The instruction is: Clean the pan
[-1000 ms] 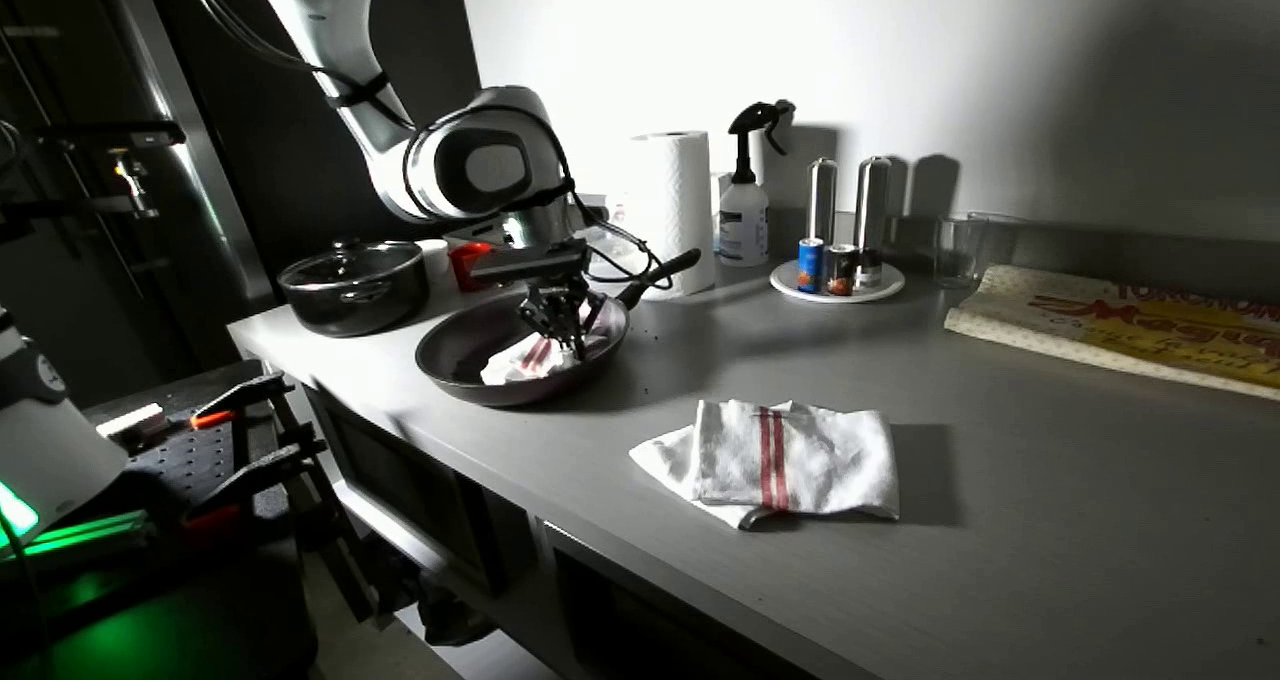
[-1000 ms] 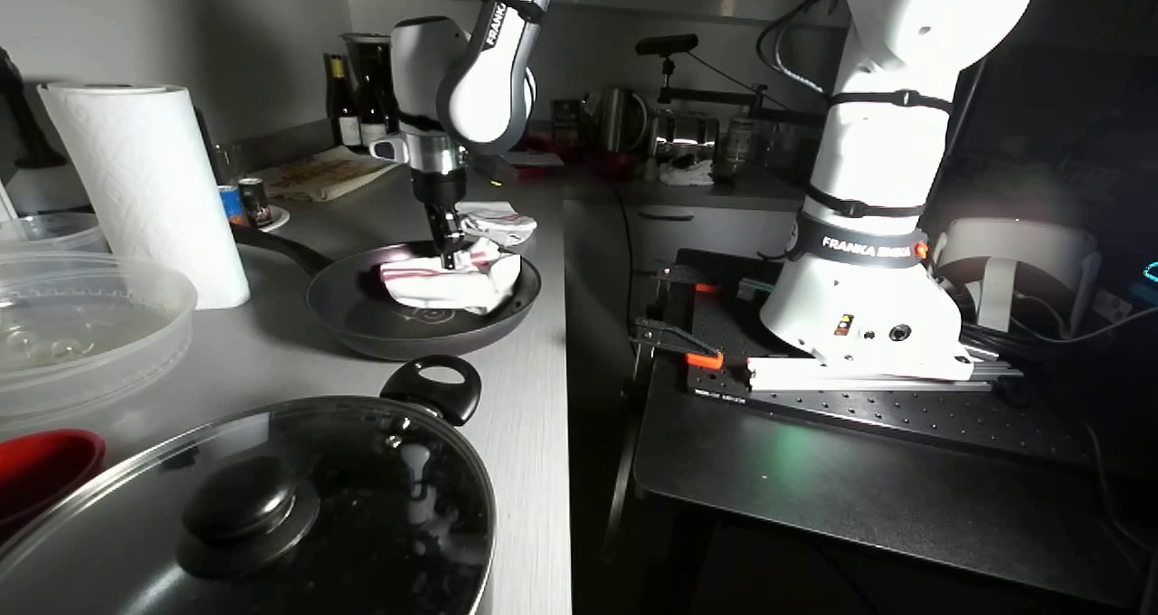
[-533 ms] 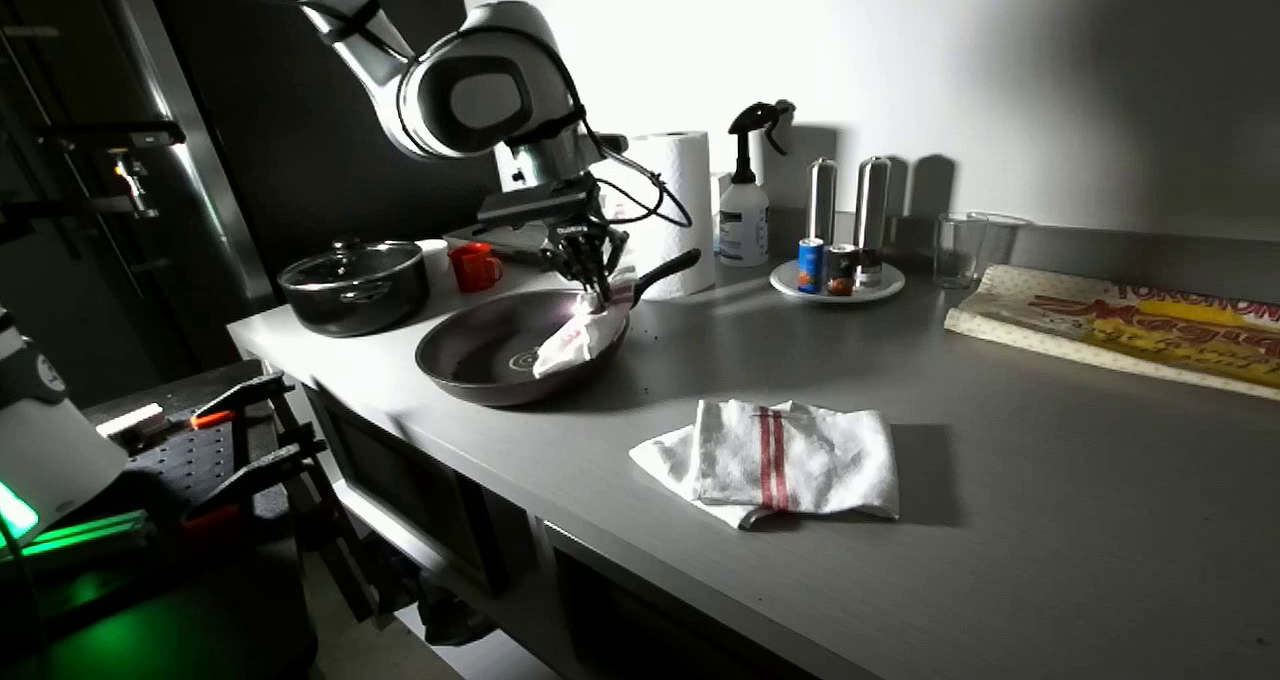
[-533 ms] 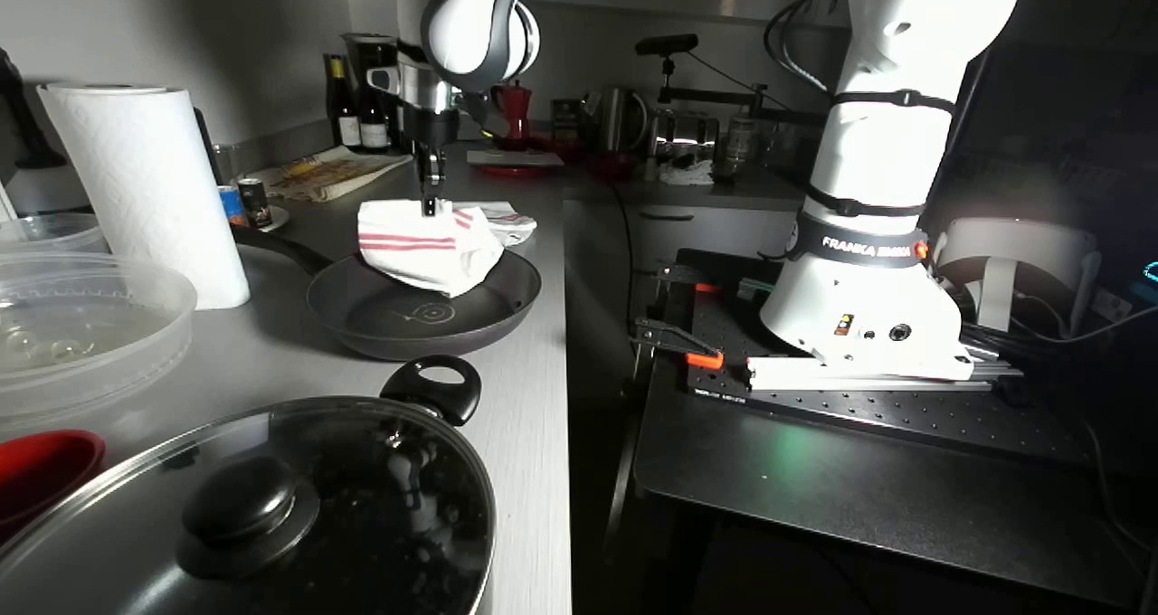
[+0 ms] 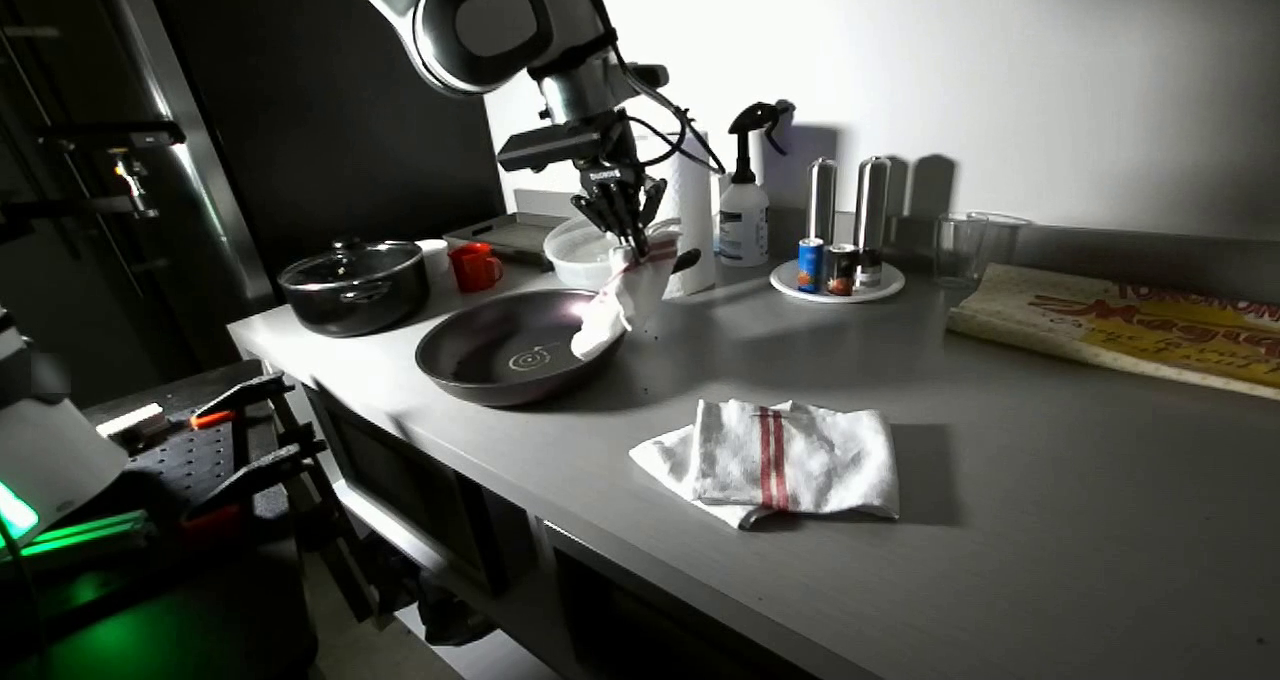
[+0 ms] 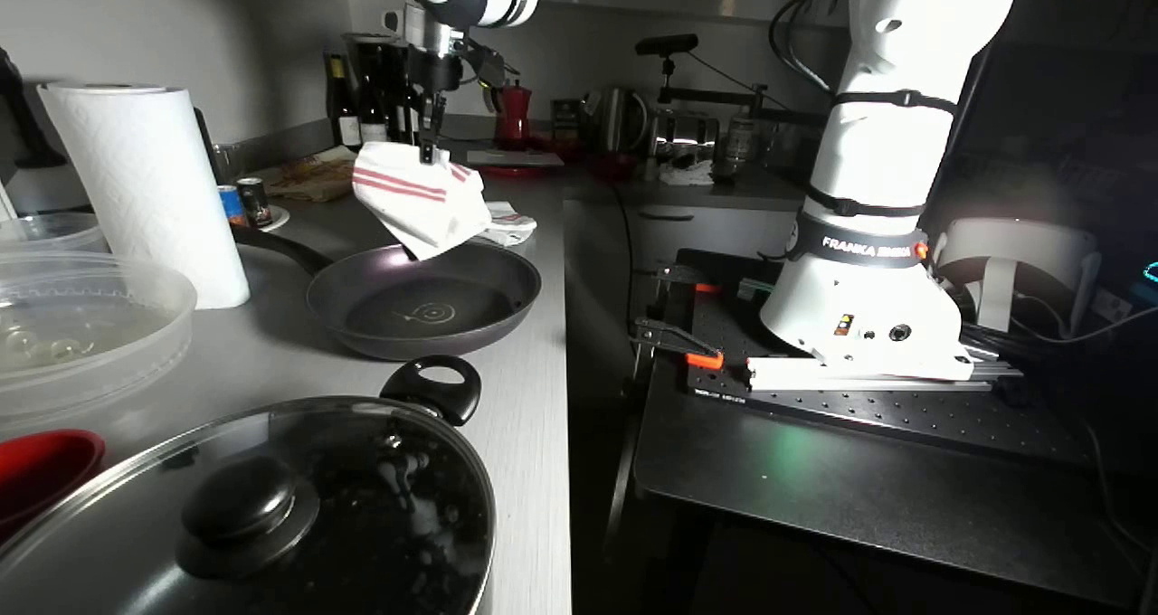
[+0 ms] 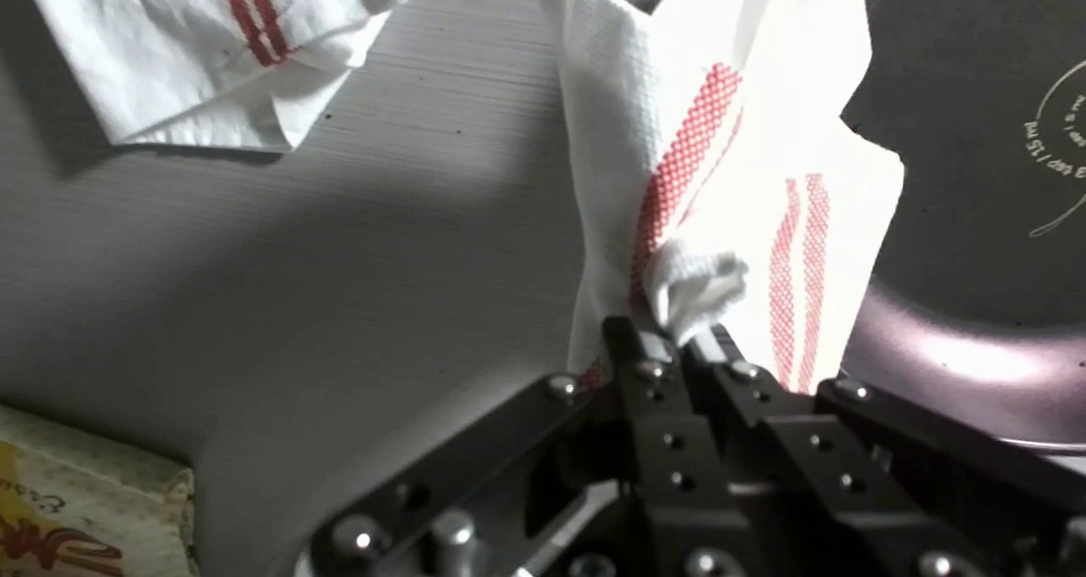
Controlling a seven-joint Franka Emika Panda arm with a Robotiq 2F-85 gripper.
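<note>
Limply, a cloth (image 6: 419,197) hangs from the tool (image 7: 668,337) near the pan (image 6: 443,298).

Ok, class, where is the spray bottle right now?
In an exterior view, the spray bottle stands upright at the back of the counter, right of centre, between the paper towel roll on its left and the white plate on its right.
</note>
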